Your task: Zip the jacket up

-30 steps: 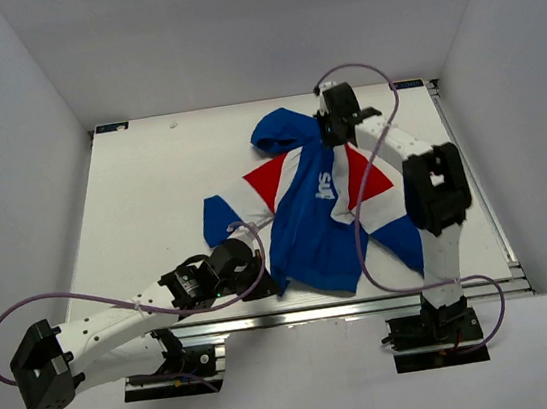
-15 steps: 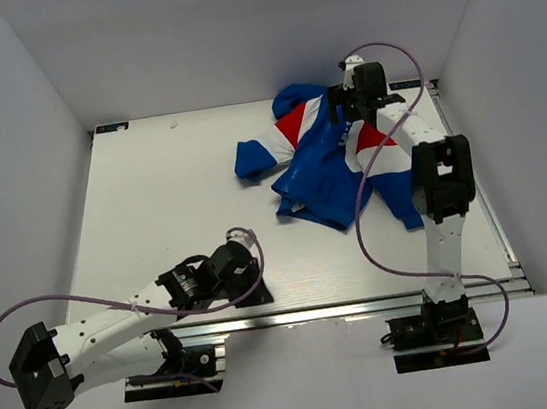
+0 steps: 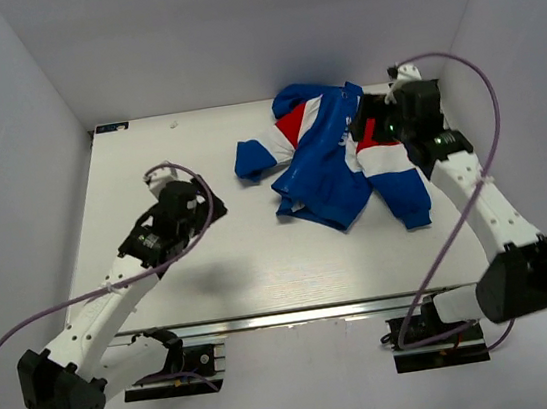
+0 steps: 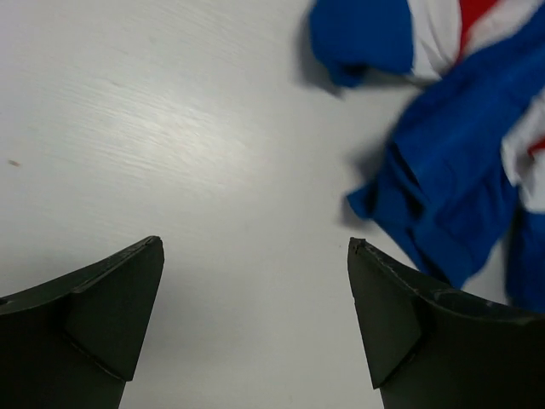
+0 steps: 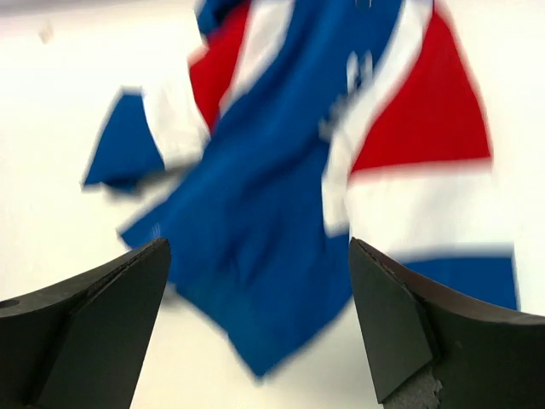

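Jacket (image 3: 325,172) lies rumpled — right gripper (image 5: 257,256) hovers above it, parted.

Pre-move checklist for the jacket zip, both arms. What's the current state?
1. Left tool open and empty: ok.
2. Right tool open and empty: ok.
3. Jacket lying flat: not ok, it is bunched and folded over.
4. Zipper pull located: cannot tell, no view shows it.
5. Left tool at the jacket: not ok, it is over bare table, apart from the fabric.
6. Right wrist view sharp: not ok, it is blurred.
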